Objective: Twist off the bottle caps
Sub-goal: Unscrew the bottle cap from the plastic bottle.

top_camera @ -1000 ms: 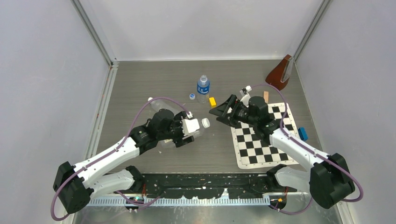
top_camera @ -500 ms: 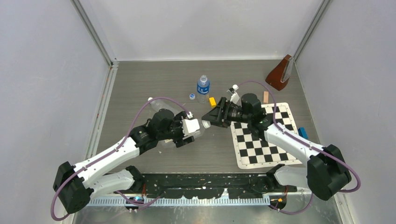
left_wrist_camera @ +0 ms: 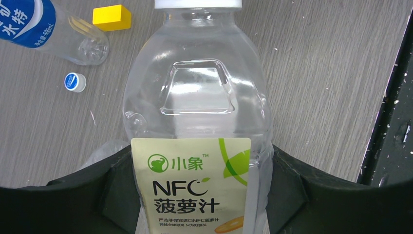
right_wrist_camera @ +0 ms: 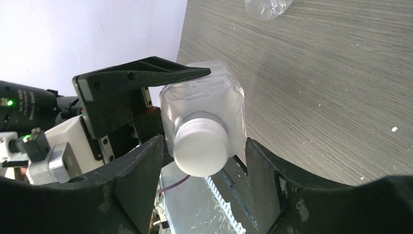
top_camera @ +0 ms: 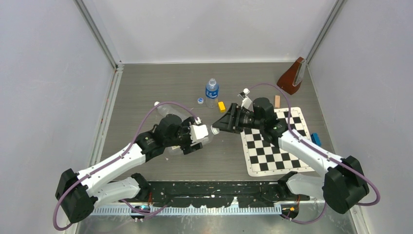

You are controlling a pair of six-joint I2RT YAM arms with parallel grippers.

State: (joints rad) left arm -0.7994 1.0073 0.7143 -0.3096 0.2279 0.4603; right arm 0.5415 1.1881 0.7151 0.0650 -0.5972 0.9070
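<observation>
My left gripper (top_camera: 197, 134) is shut on the wide bottle (left_wrist_camera: 197, 122) with the white-yellow label (left_wrist_camera: 195, 195) and holds it sideways above the table, its white cap (top_camera: 213, 129) pointing right. My right gripper (top_camera: 217, 126) is open, with one jaw on each side of that cap (right_wrist_camera: 201, 148) and a gap on both sides. In the right wrist view my right gripper (right_wrist_camera: 203, 146) frames the cap end-on. The small blue-labelled bottle (top_camera: 211, 92) stands behind, with a loose bluish-white cap (top_camera: 200, 101) beside it. The slim unlabelled bottle (top_camera: 168, 109) lies on the left.
A yellow block (top_camera: 221, 106) lies near the blue-labelled bottle. A chessboard mat (top_camera: 272, 146) lies under my right arm. A blue block (top_camera: 316, 140) is at its right edge, a small wooden block (top_camera: 277, 101) behind it, and a brown metronome (top_camera: 292, 76) at the back right.
My right gripper has moved slightly left to the held bottle, and its open jaws now stand around the cap. My left arm and the bottle have stayed put.
</observation>
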